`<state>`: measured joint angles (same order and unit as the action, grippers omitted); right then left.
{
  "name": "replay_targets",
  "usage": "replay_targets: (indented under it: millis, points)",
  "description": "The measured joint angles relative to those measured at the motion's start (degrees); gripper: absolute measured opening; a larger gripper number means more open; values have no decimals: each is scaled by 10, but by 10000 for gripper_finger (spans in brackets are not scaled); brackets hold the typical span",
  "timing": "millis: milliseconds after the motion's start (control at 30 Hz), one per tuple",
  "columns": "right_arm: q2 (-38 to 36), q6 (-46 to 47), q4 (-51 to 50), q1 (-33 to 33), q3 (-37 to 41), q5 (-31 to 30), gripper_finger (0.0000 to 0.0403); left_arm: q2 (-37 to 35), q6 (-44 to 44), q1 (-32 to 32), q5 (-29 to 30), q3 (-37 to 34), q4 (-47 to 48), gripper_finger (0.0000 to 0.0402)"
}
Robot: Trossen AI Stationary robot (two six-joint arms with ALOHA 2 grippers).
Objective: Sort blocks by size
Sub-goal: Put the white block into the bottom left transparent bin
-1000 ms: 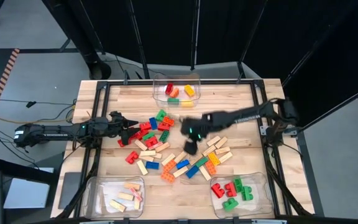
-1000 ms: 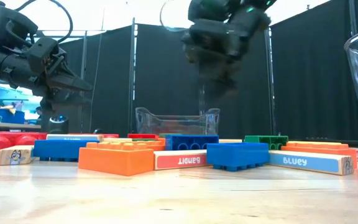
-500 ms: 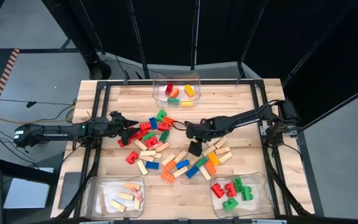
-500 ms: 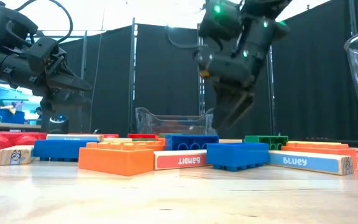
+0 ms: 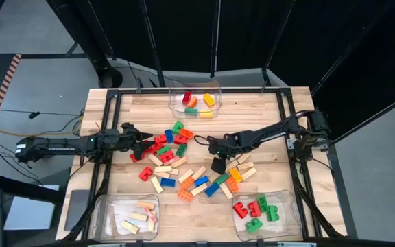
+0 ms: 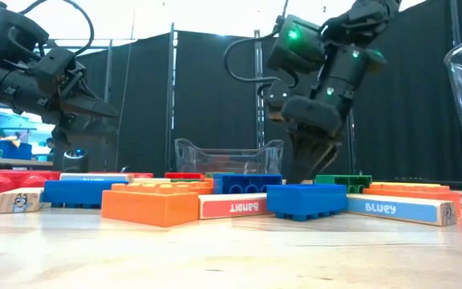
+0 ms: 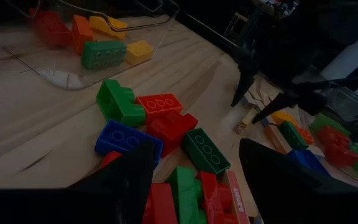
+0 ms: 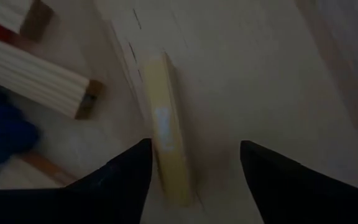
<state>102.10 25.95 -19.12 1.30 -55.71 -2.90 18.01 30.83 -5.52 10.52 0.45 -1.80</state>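
Blocks lie scattered over the table's middle: red, green, blue, orange and yellow studded bricks and pale wooden bars. My right gripper is open and points steeply down, low over the pile's right part; it also shows in the low view. In the right wrist view a pale wooden bar lies on the table between its fingers, nearer one finger; I see no touch. My left gripper hovers open over the pile's left edge, above red and green bricks.
A clear bin at the far edge holds a few coloured bricks. A near-left bin holds wooden bars, and a near-right bin holds red and green bricks. Bare tabletop lies between the pile and the far right corner.
My right gripper has come down toward the blocks and tipped more steeply downward, ending low over the pile's right part. The blocks have stayed where they were.
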Motion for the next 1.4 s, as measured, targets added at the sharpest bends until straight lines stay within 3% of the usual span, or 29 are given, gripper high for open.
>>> replay_targets:
  millis: [167,333,367,567,767,933,1167,1400]
  points:
    - [0,4,25,0,14,-8,218,0,0,0,0,0,0,245]
    - [0,4,31,0,15,-15,75,0,-2,0,0,0,0,245]
    - [0,10,34,0,15,-15,66,0,-2,0,0,0,0,245]
    - [0,34,64,2,-20,8,72,0,-2,0,0,0,0,245]
    - [0,-4,132,24,-155,2,72,0,-2,0,0,0,0,245]
    - [54,-81,141,46,-270,7,72,0,-2,0,5,0,-1,245]
    - [220,-173,127,84,-489,104,72,0,-2,0,7,0,-1,245]
    - [366,-207,109,96,-694,264,72,0,-6,0,8,0,-1,245]
